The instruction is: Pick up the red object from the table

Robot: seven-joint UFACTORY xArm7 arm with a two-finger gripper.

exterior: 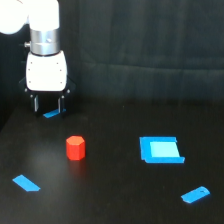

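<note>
A: Sitting untouched on the flat matte black counter [115, 200]: the small red-orange, short hexagonal matte block [75, 148]. Standing upright, flat top showing, a facet facing the camera, catching light evenly. Not yet lifted, not yet gripped.

B: And resting well toward the exterior view's left, near mid-depth. Nothing touching it, nothing leaning on it.

A: Hanging above and behind it, a little further to the exterior view's left: the white-bodied tool [48, 106] with dark fingers [36, 104] pointing down. Looking released, with a gap showing between the fingers and nothing red inside.

B: Showing through or just behind that gap: a small flat blue sliver [51, 114]. Hard to tell whether lying on the counter beyond or caught between the fingers.

A: Judging progress, then: barely starting. Still needing alignment over the block, descent, closing, lifting.

B: Lying further out: a flat blue strip [26, 183] near the front at the exterior view's left, a bright blue square plate [160, 149] well apart to the right, a blue oblong tab [195, 194] near the front right corner. None crowding the block.
</note>
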